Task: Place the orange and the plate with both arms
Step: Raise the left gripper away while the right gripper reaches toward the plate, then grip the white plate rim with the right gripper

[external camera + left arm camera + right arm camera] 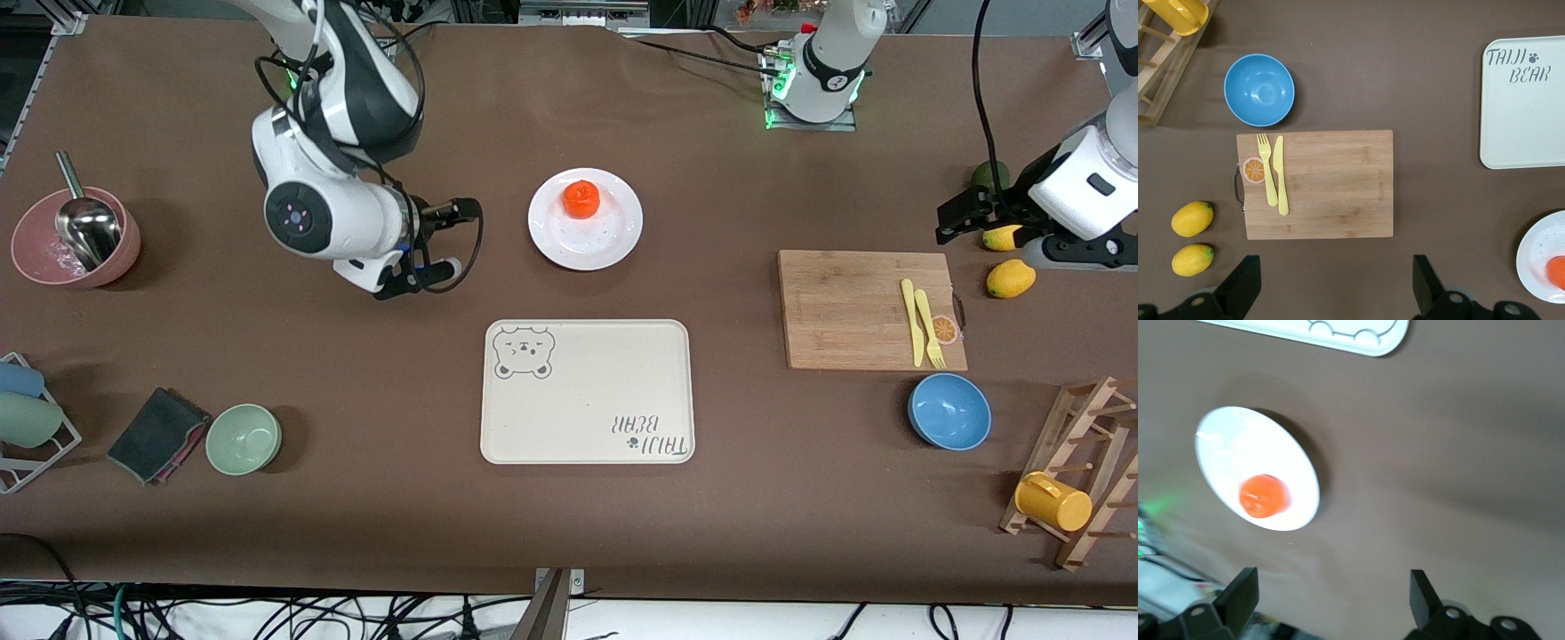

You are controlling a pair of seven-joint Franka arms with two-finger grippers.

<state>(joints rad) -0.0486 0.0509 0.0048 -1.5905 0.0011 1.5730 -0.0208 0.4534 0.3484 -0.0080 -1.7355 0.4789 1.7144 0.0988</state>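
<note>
Cream tray (587,391) reading "TAIJI BEAR", orange (581,197) on plate (613,238)

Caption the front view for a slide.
Orange sits on the white plate; right hand and left hand hover open, both empty.

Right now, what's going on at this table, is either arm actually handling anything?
Neither arm is holding anything. The orange sits on the white plate, which lies on the table farther from the front camera than the cream bear tray. The right hand hangs open over bare table beside the plate, toward the right arm's end. The left hand is open too, up over the lemons at the left arm's end, beside the cutting board.
</note>
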